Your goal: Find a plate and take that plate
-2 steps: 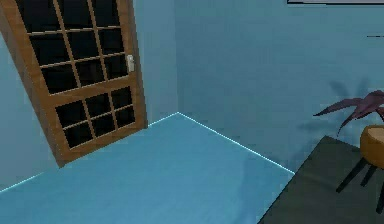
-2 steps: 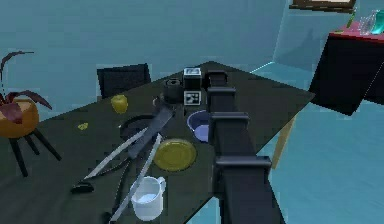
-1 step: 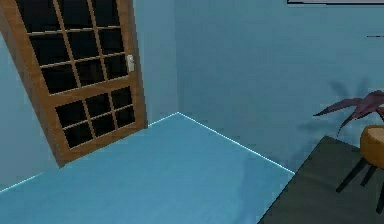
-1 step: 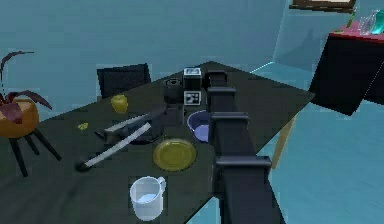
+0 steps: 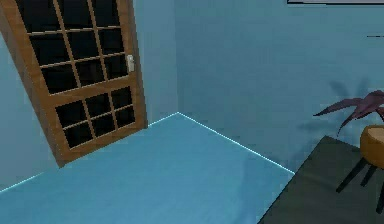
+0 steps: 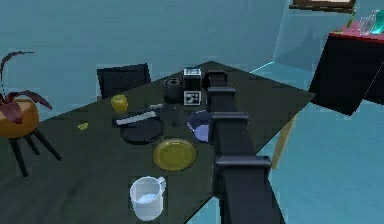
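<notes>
Gripper (image 6: 163, 103) is out over the table (image 6: 270, 100), at the far end of the arm (image 6: 235, 150). Jaw gap: can't tell. Whether it holds anything: can't tell either, since tabletop clutter lies at and behind its far end.

Plate (image 6: 174, 154): yellow-green, flat on the table, back from the gripper toward the arm's base, just left of the arm. It sits apart from the gripper.

A dark dish (image 6: 140, 130) sits between plate and gripper, slightly left, with a grey strip (image 6: 133, 120) across its far rim (utensil of some kind, too small to call). Whether the gripper is over or touching the dish can't be told.

Hidden or cut off:
- A bluish bowl (image 6: 200, 125), back from the gripper and slightly left, is partly covered by the arm.
- A cabinet (image 6: 350, 70), well right of the gripper, is cut by the frame edge; the items on top are unreadable.

Near the gripper: a yellow cup (image 6: 119, 103) to the left and a chair (image 6: 124, 78) beyond it at the far table edge. A white mug (image 6: 148, 197) stands well back, past the plate, near the table's near edge.

Room: the table's left end is well left of the gripper, with a plant (image 6: 15, 110) in a legged pot on it. To the right, the table's edge gives onto open floor (image 6: 330, 170) before the cabinet. In the forward view, bare floor runs to a paned door (image 5: 85, 75) and the walls.
</notes>
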Motion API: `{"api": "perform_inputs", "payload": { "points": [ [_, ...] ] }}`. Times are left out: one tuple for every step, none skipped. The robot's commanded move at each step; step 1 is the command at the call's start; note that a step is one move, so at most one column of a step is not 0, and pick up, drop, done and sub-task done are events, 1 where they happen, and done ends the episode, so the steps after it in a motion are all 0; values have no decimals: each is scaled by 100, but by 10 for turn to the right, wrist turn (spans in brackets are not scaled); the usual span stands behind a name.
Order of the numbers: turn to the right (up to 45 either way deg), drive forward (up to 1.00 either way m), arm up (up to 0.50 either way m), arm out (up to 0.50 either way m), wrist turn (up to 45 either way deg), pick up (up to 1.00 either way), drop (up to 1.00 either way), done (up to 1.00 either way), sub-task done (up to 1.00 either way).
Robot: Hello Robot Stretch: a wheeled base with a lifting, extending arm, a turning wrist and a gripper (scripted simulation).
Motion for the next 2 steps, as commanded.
{"api": "perform_inputs", "payload": {
  "points": [
    [0, 0, 0, 0, 300, 0, 0, 0, 0],
    [0, 0, -30, 0, 0, 0, 0, 0, 0]
  ]
}}
